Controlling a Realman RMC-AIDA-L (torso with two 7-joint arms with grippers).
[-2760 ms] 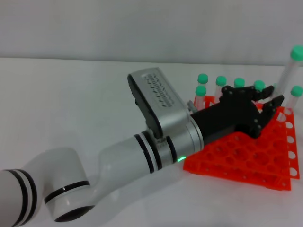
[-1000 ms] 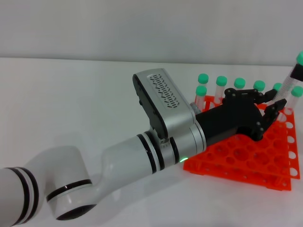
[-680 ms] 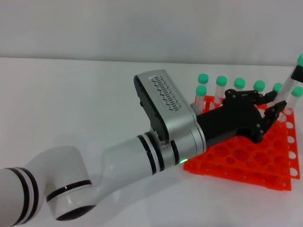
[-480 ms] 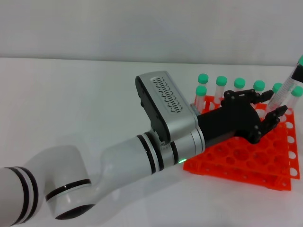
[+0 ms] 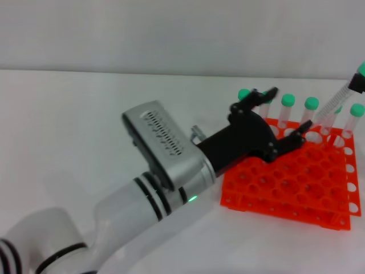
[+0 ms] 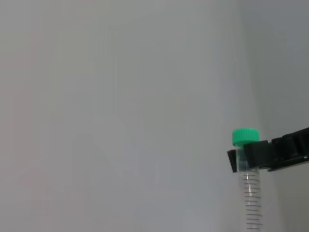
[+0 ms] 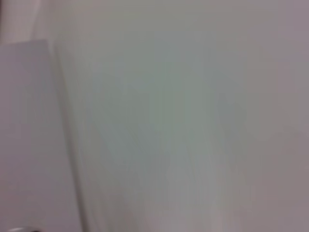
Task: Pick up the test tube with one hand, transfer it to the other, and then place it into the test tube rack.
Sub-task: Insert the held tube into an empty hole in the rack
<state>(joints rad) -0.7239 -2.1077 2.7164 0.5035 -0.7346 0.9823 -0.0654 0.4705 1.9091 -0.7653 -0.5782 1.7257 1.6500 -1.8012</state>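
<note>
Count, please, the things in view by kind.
Orange test tube rack: 1
Clearly visible standing tubes: 4
Held test tube: 1
Grippers: 2, left gripper open, right gripper holding the test tube
Total: 8

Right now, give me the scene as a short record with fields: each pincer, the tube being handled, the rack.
left pincer: open, empty, over the rack's far left part
right pincer: shut on the test tube just under its green cap
test tube: tilted, lower end near the rack's far row; whether it sits in a hole cannot be told
test tube rack: orange, most near holes unfilled
other tubes: green-capped, upright in the far row
</note>
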